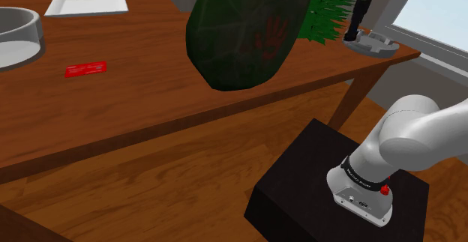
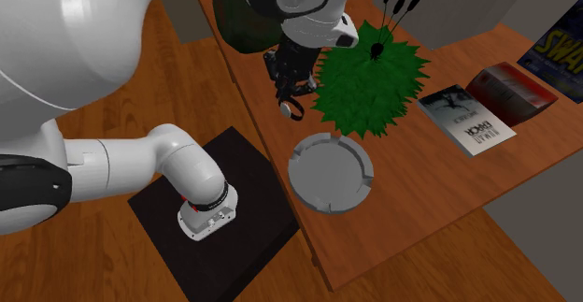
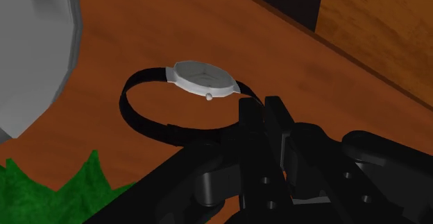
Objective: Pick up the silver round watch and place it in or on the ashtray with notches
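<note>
- Silver round watch with a black strap [image 3: 202,79], lifted clear of the brown wooden table [image 2: 411,193].
- Black two-finger gripper [image 3: 264,110], its fingers [image 3: 277,117] pinching the strap's loop at one end, the watch face sticking out to the side.
- Grey round ashtray with a notched rim [image 2: 301,177] resting on the table, near the hanging watch and lower than it.
- Spiky green plant [image 2: 369,85] close beside both.
- Likely step: carrying the watch across to the ashtray.
- Best done slowly, as a thin strap may swing or slip.
- Centre the watch face, not the fingers, over the bowl.
- Lower close to the bowl before spreading the fingers.
- Steer clear of the plant's leaves and the rim.
</note>
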